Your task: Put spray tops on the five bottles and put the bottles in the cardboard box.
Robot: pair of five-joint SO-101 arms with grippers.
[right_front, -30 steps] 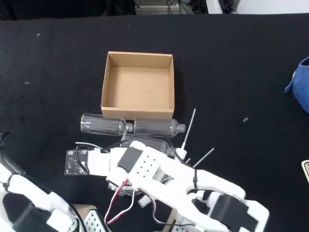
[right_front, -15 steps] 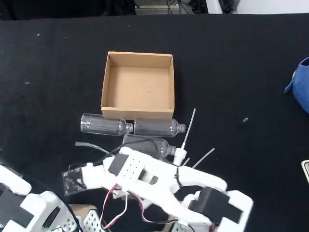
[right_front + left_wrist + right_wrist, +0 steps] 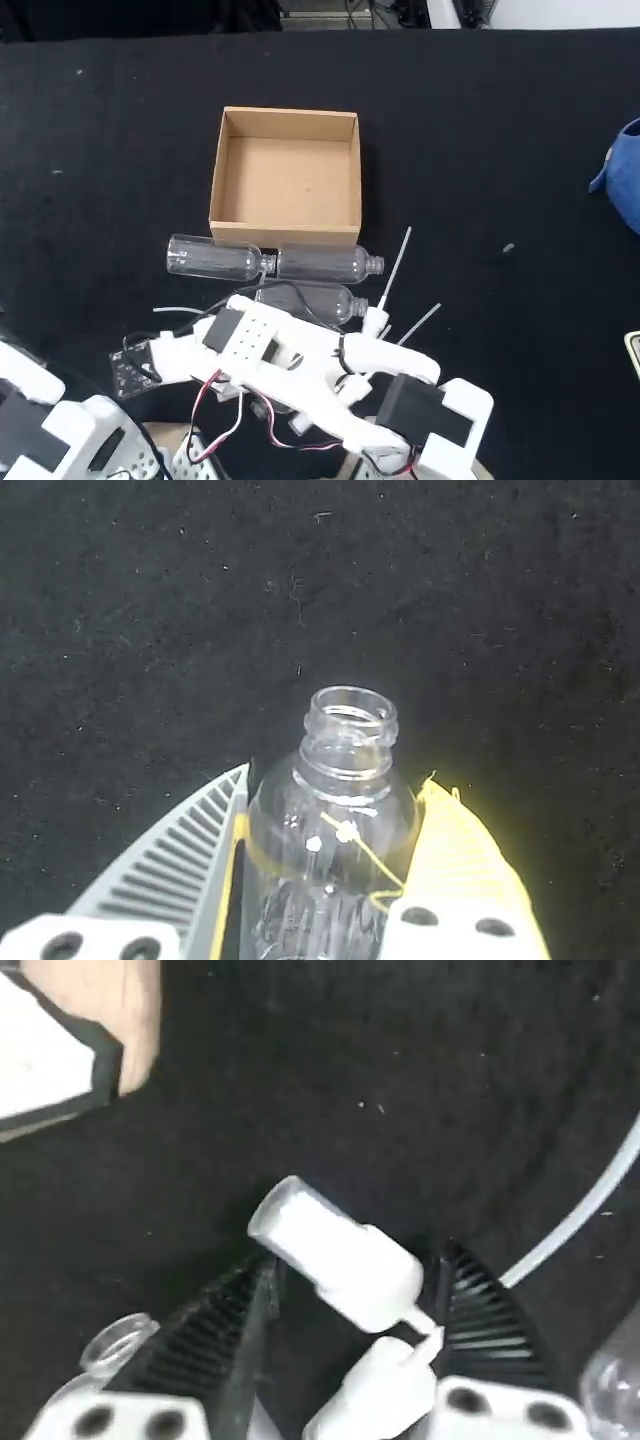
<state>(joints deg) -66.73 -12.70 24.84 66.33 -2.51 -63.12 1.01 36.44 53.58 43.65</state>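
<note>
The cardboard box [image 3: 288, 175] stands open at mid table. Two clear bottles [image 3: 215, 258] [image 3: 325, 264] lie end to end along its near wall, and a third bottle [image 3: 310, 300] lies just nearer. My left gripper [image 3: 335, 780] is shut on another clear bottle [image 3: 335, 810], whose open neck has no top. My right gripper [image 3: 358, 1258], near the table's front left [image 3: 135, 365], is closing on a white spray top [image 3: 340, 1255]. An open bottle neck [image 3: 110, 1345] sits close beside one black finger. Loose spray tops [image 3: 375, 320] with thin tubes lie right of the third bottle.
The right arm [image 3: 330, 380] stretches across the front of the table, just near of the lying bottles. The left arm [image 3: 60, 430] is at the front left corner. A blue object [image 3: 625, 180] sits at the right edge.
The right arm has swung left and toward the table's front, carrying its gripper along. The third bottle is now uncovered. The left arm has dropped lower in the view.
</note>
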